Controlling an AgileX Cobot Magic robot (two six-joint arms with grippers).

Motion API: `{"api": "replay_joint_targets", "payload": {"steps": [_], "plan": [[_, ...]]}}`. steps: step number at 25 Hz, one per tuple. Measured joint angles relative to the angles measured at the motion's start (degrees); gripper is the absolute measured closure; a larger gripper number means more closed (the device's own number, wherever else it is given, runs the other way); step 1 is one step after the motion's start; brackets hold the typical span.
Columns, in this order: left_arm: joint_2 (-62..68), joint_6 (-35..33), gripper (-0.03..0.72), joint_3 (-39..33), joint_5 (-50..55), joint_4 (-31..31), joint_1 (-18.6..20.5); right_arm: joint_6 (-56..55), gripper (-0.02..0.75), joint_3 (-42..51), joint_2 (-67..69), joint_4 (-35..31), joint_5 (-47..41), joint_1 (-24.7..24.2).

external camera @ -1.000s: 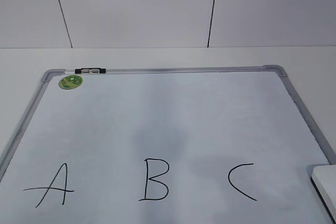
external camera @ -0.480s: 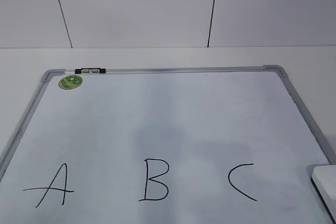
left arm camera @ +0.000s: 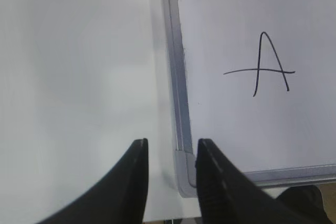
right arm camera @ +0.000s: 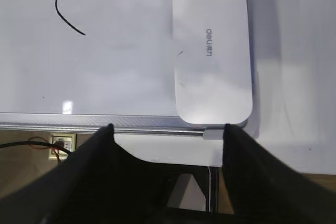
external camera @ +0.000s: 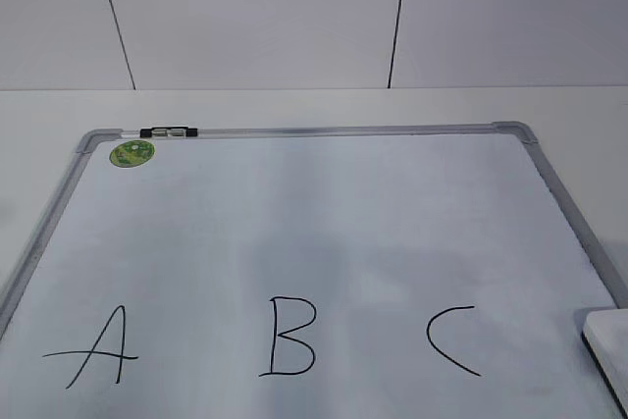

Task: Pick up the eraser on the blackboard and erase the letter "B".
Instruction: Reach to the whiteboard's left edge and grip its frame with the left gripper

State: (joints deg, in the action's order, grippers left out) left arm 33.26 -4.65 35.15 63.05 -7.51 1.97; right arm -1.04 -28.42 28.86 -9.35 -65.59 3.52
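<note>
The blackboard [external camera: 324,213] is a white board with a grey frame, lying flat, with a green sticker [external camera: 131,153] at its far left. The letter "B" [external camera: 290,337] is drawn in black between "A" [external camera: 98,345] and "C" [external camera: 451,339]. The white eraser [external camera: 608,355] lies on the board's near right corner. In the right wrist view the eraser [right arm camera: 212,51] shows grey lettering. My right gripper [right arm camera: 168,128] is wide open and empty, just short of the eraser's near end. My left gripper [left arm camera: 171,148] is open and empty above the board's near left corner [left arm camera: 185,174].
A small black-and-clear clip [external camera: 169,131] sits on the far frame. White table [left arm camera: 79,77] lies left of the board. The table's near edge, with cables [right arm camera: 37,144] below it, shows under the right gripper. Neither arm shows in the exterior view.
Nothing on the board has moved. Only a faint shadow across the middle of the board has shifted.
</note>
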Motion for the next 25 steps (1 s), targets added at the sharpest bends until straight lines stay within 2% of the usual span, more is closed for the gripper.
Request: {"api": "replay_joint_targets", "payload": {"steps": [11,17,25], "plan": [[31.83,0.1,0.449,15.91,2.55,-0.33,0.0,-0.13,0.253,-8.44,11.75,-1.08,-1.83,0.0],[44.65,-0.45,0.449,23.96,0.53,-0.33,0.0,-0.13,0.253,-10.92,17.59,-1.08,-2.15,0.0],[58.65,-2.61,0.449,28.76,-2.99,-2.44,0.0,-0.13,0.253,-10.94,22.12,-1.08,-2.15,0.0]]}}
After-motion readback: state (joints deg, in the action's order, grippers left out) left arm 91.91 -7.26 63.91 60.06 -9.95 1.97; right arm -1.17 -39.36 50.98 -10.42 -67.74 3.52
